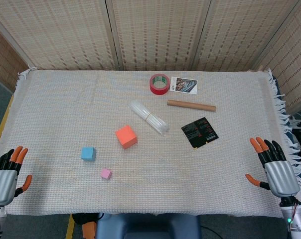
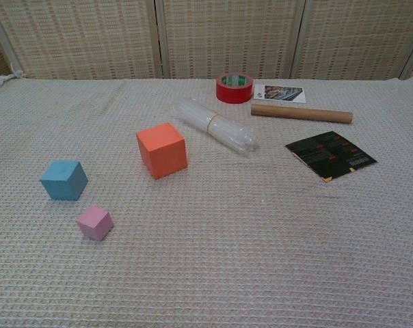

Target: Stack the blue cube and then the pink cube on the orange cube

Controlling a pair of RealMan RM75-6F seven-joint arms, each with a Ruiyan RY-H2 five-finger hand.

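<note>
The orange cube sits on the cloth left of centre. To its left and nearer me lies the smaller blue cube. The smallest, the pink cube, lies just in front of the blue one. All three stand apart. My left hand hovers at the near left edge, fingers spread, holding nothing. My right hand is at the near right edge, also spread and empty. Neither hand shows in the chest view.
A bundle of clear tubes lies right behind the orange cube. Further back are a red tape roll, a printed card and a cardboard tube. A black packet lies to the right.
</note>
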